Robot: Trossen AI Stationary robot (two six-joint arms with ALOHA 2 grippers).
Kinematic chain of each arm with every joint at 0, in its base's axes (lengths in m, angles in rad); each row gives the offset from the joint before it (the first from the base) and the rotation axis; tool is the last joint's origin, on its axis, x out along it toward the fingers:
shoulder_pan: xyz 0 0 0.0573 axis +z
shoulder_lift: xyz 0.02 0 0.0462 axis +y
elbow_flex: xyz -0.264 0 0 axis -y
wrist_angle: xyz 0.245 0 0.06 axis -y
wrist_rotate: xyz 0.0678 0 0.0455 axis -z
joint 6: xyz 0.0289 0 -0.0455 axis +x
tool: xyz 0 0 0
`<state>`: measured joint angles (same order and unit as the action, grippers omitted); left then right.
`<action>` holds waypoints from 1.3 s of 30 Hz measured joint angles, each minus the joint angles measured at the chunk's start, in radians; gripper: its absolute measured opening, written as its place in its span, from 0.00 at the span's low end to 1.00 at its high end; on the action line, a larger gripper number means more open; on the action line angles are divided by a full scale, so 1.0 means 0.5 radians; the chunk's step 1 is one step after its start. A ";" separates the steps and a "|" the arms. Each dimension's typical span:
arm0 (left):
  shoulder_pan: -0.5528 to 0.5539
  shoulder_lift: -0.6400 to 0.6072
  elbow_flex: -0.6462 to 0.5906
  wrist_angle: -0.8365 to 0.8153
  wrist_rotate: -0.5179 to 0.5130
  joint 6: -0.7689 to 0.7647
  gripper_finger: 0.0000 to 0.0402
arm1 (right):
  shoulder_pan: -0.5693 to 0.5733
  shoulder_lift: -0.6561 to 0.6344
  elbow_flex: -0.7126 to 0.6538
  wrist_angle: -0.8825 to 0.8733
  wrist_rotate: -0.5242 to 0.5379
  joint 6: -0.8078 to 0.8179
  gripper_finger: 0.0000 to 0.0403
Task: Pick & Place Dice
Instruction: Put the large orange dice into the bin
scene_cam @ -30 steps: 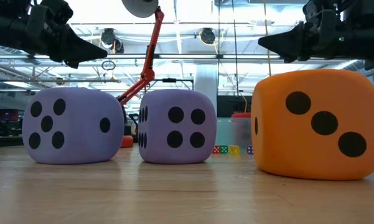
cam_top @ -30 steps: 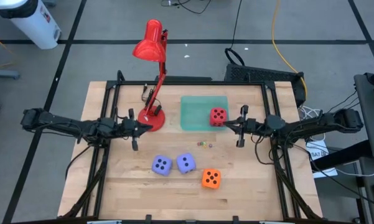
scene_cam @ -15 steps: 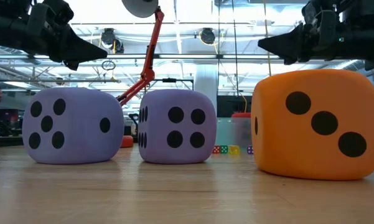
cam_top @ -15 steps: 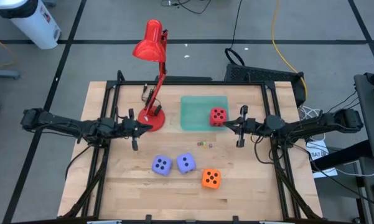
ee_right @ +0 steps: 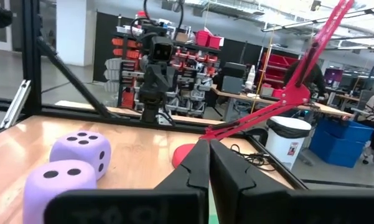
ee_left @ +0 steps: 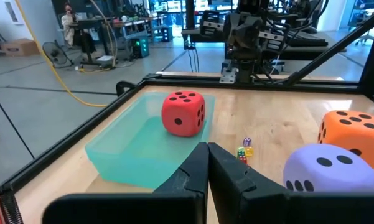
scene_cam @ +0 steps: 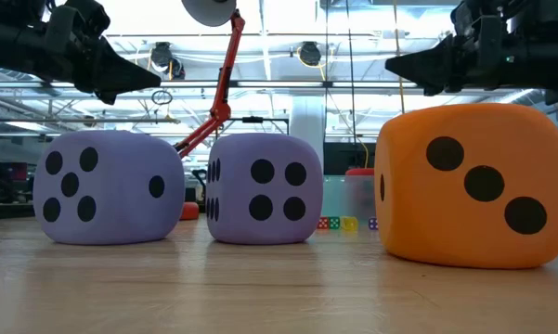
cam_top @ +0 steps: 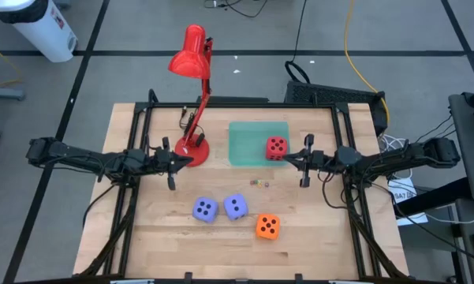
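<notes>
The red die (cam_top: 276, 147) sits in the pale green tray (cam_top: 252, 138), at its right near corner. Two lavender dice (cam_top: 205, 209) (cam_top: 236, 207) and the orange die (cam_top: 267, 227) rest on the wood near the front. My left gripper (cam_top: 188, 160) hangs shut above the table's left half, beside the lamp base, pointing level at the tray. My right gripper (cam_top: 289, 160) hangs shut just right of the red die, pointing toward the table's left. Neither touches anything. In the low view both grippers (scene_cam: 153, 79) (scene_cam: 395, 65) stand well above the dice.
A red desk lamp stands with its base (cam_top: 192, 147) left of the tray and its head (cam_top: 189, 54) beyond the far edge. Several tiny coloured dice (cam_top: 258, 183) lie in front of the tray. A black frame (cam_top: 244, 104) borders the table.
</notes>
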<state>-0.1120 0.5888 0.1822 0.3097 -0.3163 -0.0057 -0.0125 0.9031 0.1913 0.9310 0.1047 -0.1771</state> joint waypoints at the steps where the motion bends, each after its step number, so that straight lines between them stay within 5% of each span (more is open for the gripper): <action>1: 0.000 0.000 0.000 0.001 0.000 0.004 0.04 | 0.011 0.000 0.000 -0.002 0.012 -0.001 0.01; 7: 0.000 0.000 0.000 0.002 -0.012 0.004 0.04 | 0.149 0.002 0.081 -0.176 0.289 -0.077 0.06; 15: 0.000 0.000 0.000 0.002 -0.014 0.001 0.04 | 0.475 0.149 0.601 -0.945 0.758 0.070 0.20; 26: 0.000 0.000 0.000 0.001 -0.013 0.062 0.04 | 0.852 0.435 1.192 -1.383 0.959 -0.002 0.37; 29: 0.000 0.000 0.000 0.001 -0.012 0.059 0.04 | 0.928 0.528 1.270 -1.615 0.941 0.148 0.45; 39: 0.000 0.000 0.000 0.001 0.003 0.054 0.04 | 1.186 0.799 1.405 -1.618 0.945 0.330 0.85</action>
<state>-0.1120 0.5888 0.1822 0.3103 -0.3148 0.0212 0.5807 1.3028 0.8936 0.1220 0.5771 -0.0120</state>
